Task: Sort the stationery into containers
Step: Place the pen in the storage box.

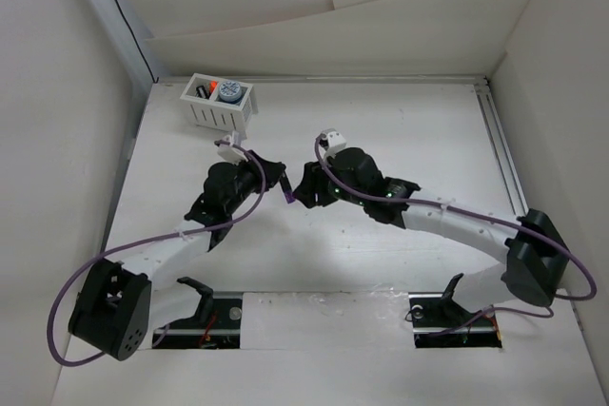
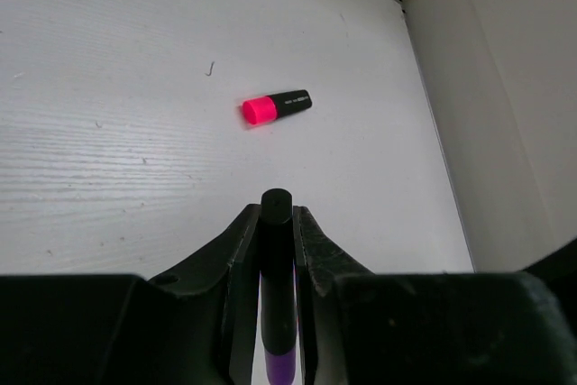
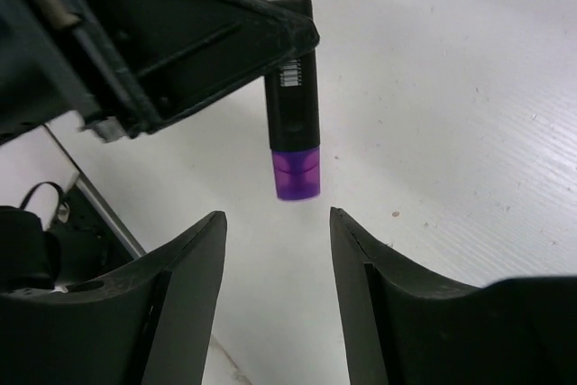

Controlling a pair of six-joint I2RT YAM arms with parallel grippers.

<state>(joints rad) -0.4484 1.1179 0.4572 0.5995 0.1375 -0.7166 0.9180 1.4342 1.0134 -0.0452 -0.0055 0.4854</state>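
Note:
My left gripper [image 2: 276,214] is shut on a short black marker pen with a purple end [image 2: 276,263], held lengthwise between its fingers above the table. The right wrist view shows that pen [image 3: 294,132] hanging purple end down from the left gripper's fingers [image 3: 225,38]. My right gripper [image 3: 277,218] is open just below it, apart from the purple cap. Both grippers [image 1: 283,183] [image 1: 303,189] meet mid-table. A pink-ended black marker [image 2: 276,106] lies flat on the table. The white slatted basket [image 1: 205,113] stands at the back left, holding an orange-ended marker [image 1: 211,86] and a grey-blue cylinder [image 1: 228,92].
White walls close in the table on the left, back and right. A rail [image 1: 504,159] runs along the right edge. The arm bases [image 1: 114,309] [image 1: 533,259] sit at the near edge, with purple cables looping beside them.

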